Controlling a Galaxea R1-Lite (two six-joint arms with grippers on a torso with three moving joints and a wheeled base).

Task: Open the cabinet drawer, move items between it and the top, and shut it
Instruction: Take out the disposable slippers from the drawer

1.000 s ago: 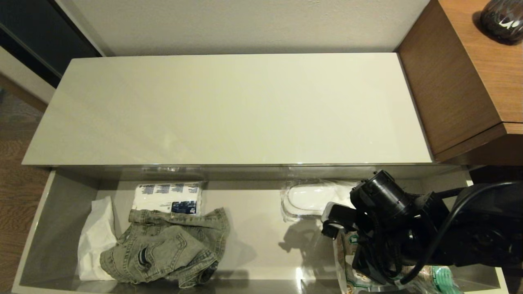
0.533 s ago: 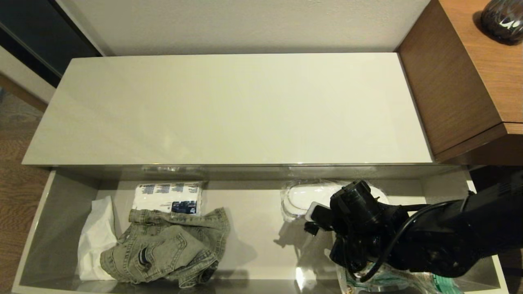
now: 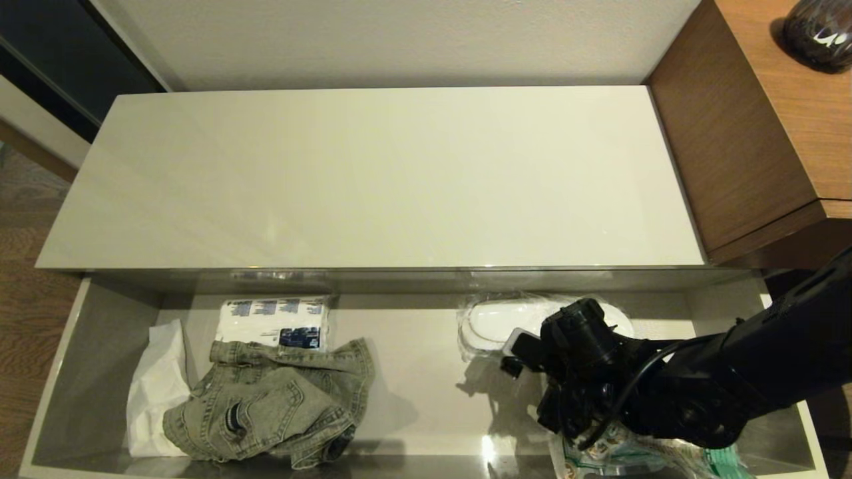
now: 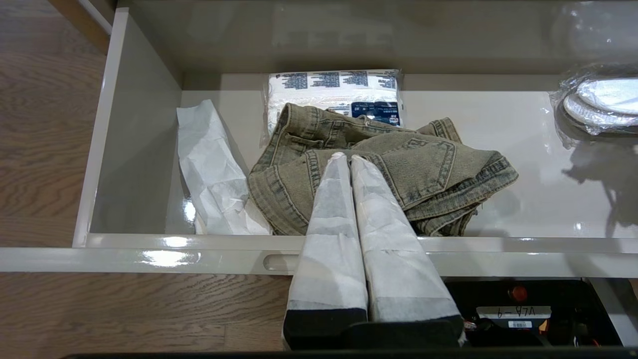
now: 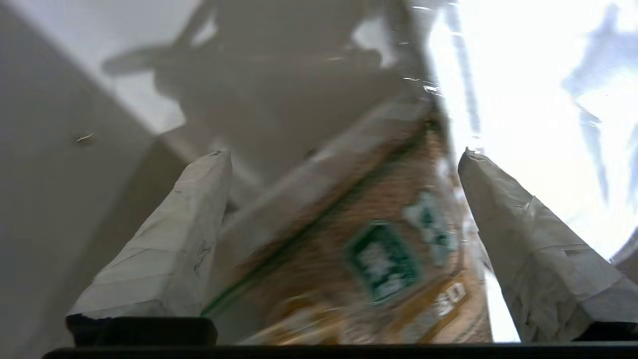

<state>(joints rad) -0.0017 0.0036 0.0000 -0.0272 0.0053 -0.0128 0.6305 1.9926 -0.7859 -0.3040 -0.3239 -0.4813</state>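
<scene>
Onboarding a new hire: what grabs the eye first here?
The right tool, open, reaching into the open cabinet drawer over a printed snack bag at its right end. Then the denim jacket crumpled at the drawer's left, a tissue pack behind it.

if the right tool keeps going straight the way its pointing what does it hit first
Most likely the brown-green snack bag: the open right tool straddles it, pointing down into the cabinet drawer. How far off it is remains unclear.

Tissue pack (image 3: 273,322), crumpled white paper (image 3: 156,386), snack bag (image 3: 639,456), brown wood-grain desk (image 3: 765,126), dark vase (image 3: 819,30)
</scene>
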